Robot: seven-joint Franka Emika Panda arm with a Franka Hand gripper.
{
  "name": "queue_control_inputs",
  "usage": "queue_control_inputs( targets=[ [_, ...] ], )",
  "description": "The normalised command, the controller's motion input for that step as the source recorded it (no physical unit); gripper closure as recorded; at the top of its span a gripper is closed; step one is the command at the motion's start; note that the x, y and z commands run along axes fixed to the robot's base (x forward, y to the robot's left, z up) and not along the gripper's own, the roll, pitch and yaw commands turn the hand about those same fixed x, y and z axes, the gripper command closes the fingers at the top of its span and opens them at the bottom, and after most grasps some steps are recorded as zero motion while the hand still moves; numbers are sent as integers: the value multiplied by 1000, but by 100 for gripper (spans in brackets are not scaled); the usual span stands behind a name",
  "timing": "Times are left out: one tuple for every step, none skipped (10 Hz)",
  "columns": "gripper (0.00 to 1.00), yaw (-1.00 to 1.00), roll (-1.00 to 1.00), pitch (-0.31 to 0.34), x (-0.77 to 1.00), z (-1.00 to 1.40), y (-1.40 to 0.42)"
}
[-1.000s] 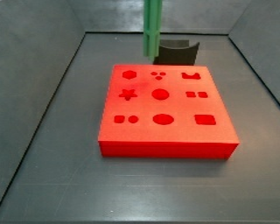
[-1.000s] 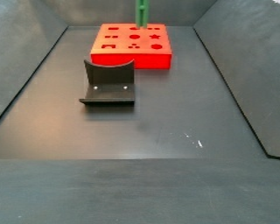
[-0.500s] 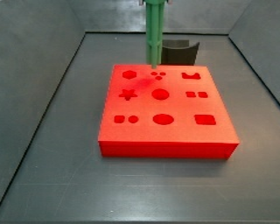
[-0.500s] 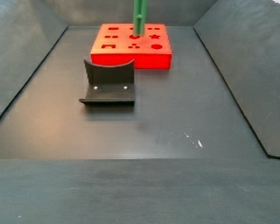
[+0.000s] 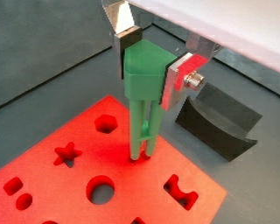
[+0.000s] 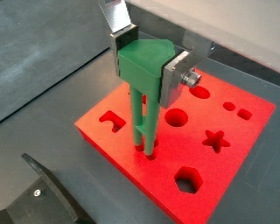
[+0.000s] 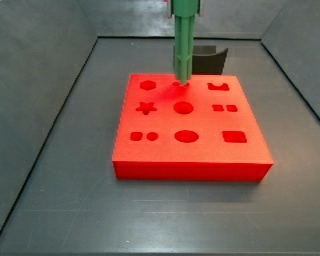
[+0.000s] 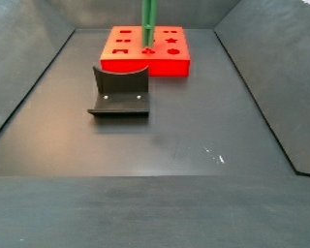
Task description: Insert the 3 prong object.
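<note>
My gripper, clamped on the slender green three-prong bar, has dropped until its prongs meet the flat red holed block, so seating should follow.

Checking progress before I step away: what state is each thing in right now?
Green bar: upright, held by the tool, prongs down at the red block's top face.
Tool: above the red block, shut on the green bar.
Red block: flat on the floor, shaped holes facing up, all the rest open.
Fixture: standing on the floor apart from the block, nothing in it.
</note>
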Motion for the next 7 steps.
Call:
queue_control_inputs(
  targets=[
    [100,-34,0,0,0,-286,0],
    [100,-26,0,0,0,-243,0],
    [100,0,-24,0,0,-200,0],
    [100,0,-6,0,3,-231,0],
    [100,0,0,0,43,-266,0],
    [100,0,0,0,3,-354,0],
    [100,0,0,40,40,-463,0]
  ],
)
